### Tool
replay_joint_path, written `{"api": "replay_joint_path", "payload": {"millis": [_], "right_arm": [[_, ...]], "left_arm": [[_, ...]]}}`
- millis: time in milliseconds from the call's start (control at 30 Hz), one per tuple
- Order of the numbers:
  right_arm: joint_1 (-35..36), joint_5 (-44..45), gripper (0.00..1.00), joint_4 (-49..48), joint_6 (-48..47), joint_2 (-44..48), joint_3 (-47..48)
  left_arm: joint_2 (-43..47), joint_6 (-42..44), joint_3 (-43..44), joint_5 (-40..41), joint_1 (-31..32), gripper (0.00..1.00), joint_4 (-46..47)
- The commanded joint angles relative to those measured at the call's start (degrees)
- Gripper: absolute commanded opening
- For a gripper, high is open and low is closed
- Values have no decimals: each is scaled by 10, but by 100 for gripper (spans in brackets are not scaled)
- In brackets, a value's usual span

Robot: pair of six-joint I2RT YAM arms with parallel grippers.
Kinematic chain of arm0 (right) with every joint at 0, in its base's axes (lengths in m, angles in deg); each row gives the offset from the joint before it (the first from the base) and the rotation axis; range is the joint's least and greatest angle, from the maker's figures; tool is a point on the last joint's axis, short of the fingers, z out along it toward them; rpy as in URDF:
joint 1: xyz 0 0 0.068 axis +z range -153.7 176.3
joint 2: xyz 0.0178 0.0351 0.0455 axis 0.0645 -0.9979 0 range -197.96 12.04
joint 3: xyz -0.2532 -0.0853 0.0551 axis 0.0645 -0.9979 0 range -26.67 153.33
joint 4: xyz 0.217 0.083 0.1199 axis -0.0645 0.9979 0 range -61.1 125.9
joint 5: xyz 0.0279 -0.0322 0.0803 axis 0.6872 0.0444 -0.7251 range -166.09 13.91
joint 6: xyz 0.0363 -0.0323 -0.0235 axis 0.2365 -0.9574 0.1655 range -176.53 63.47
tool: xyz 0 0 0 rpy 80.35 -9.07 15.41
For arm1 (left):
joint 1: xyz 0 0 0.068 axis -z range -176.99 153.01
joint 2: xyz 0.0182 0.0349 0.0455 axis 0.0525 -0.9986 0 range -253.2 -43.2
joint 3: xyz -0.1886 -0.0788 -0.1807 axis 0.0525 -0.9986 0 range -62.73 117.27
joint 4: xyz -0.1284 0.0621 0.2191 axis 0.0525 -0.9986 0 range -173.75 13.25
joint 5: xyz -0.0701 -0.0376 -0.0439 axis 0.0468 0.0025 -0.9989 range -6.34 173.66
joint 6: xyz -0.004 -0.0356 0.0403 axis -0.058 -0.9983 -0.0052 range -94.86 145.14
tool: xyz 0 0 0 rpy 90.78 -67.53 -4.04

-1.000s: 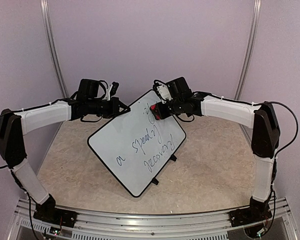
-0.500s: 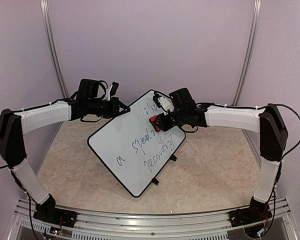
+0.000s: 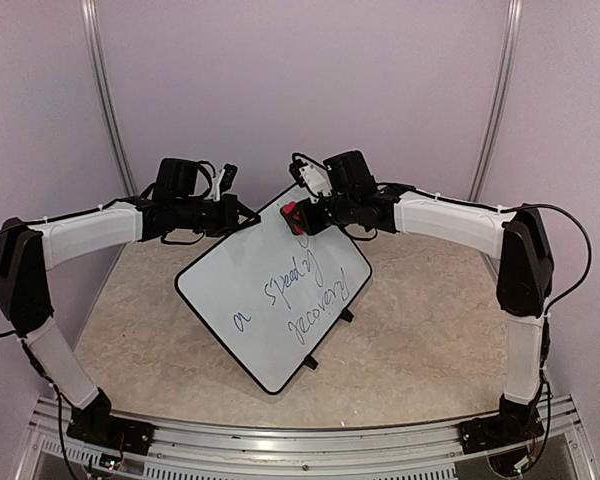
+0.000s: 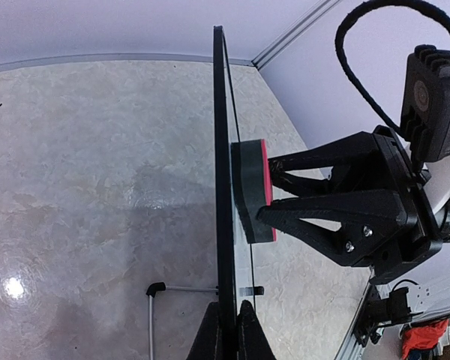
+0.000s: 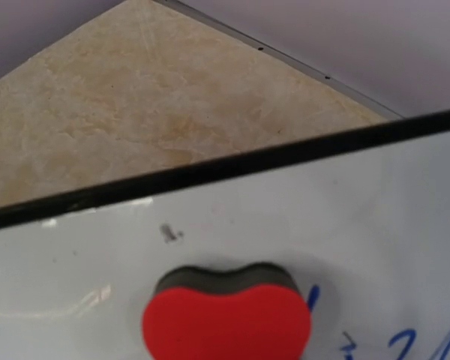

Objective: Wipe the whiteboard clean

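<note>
Top view: the whiteboard (image 3: 230, 285) sits mid-table (image 3: 420, 320), turned diamond-wise and tilted up, with one corner at 12 o'clock. Dark handwriting (image 3: 302, 295) runs across its middle; the 9 o'clock corner is blank. The left gripper (image 3: 242, 217) comes in from 9 o'clock and pinches the board's rim on the 11 o'clock edge. The right gripper (image 3: 302, 217) comes in from 3 o'clock, closed around a red eraser (image 3: 296, 214) that lies on the board near the 12 o'clock corner.

Left wrist view: the board is seen edge-on, a thin black line from 12 to 6 o'clock. The left fingers (image 4: 210, 337) at 6 o'clock are clamped tight on its rim, one on each side. At centre, the eraser's dark felt is flat against the board's face, its red back toward 3 o'clock. The right arm's black fingers grip that eraser.

Right wrist view: the eraser is at 6 o'clock, touching the white surface. The black rim crosses from 9 to 2 o'clock, with table beyond it. Blue strokes are at 4 o'clock. The right gripper's own fingers are out of frame here.
</note>
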Motion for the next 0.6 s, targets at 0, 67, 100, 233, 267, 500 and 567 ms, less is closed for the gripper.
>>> {"api": "replay_joint_path", "payload": {"millis": [0, 67, 100, 233, 267, 500, 567], "right_arm": [[13, -14, 25, 17, -5, -6, -42], [20, -6, 25, 8, -6, 14, -84], [24, -3, 25, 7, -8, 22, -103], [33, 8, 25, 3, -12, 45, -150], [33, 11, 25, 2, -12, 47, -155], [22, -1, 25, 10, -5, 19, -97], [11, -9, 25, 16, 2, 7, -66]], "left_arm": [[-1, 49, -11, -41, 20, 0, 14], [0, 48, -11, -41, 20, 0, 14], [0, 48, -12, -42, 20, 0, 15], [-1, 47, -11, -42, 20, 0, 16], [-1, 47, -12, -42, 20, 0, 16], [-2, 47, -13, -41, 20, 0, 16], [-2, 48, -13, -40, 20, 0, 15]]}}
